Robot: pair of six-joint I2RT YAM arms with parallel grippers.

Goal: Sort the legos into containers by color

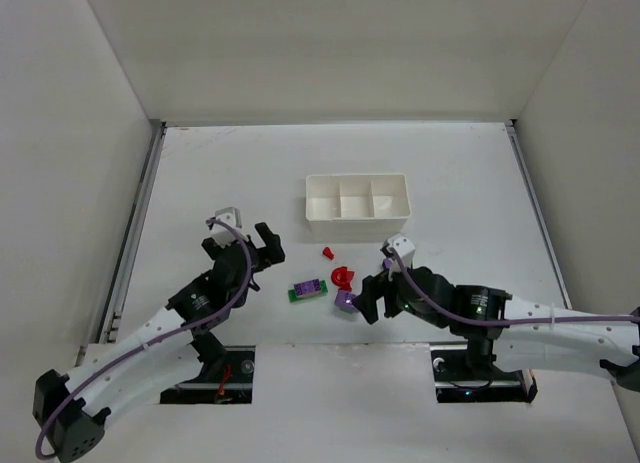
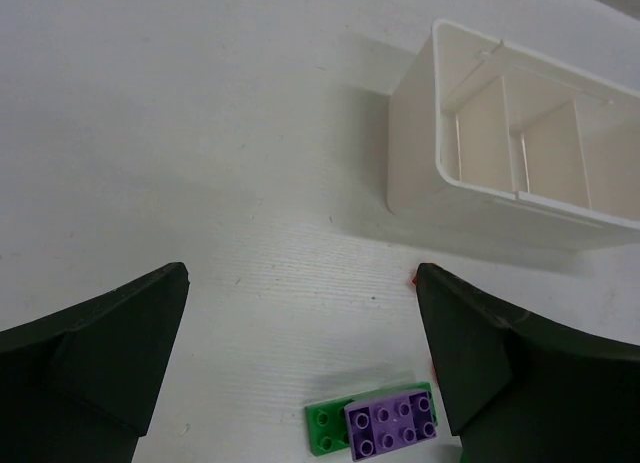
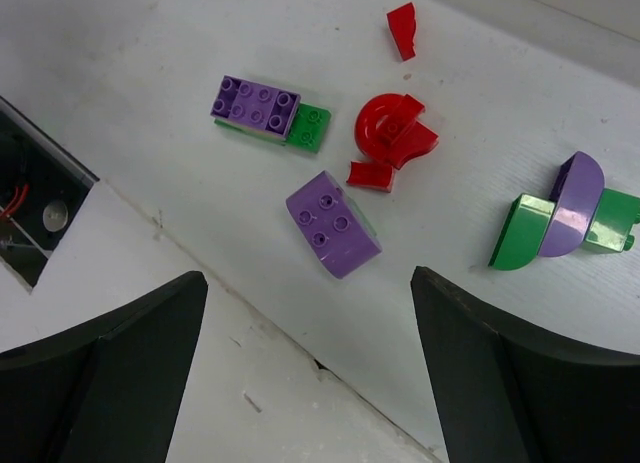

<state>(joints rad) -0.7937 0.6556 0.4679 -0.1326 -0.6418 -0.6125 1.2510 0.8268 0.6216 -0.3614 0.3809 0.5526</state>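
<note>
R hand (image 3: 308,283) spread, prob. above purple lego (image 3: 333,223); L hand (image 2: 300,273) spread, tray (image 2: 420,153) ahead.

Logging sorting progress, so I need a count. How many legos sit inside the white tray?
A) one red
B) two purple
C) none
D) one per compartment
C: in the top view all three compartments of the white tray show bare floors, and the legos lie on the table in front of it.

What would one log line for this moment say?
tray empty | legos loose on table | left gripper open | right gripper open
</note>
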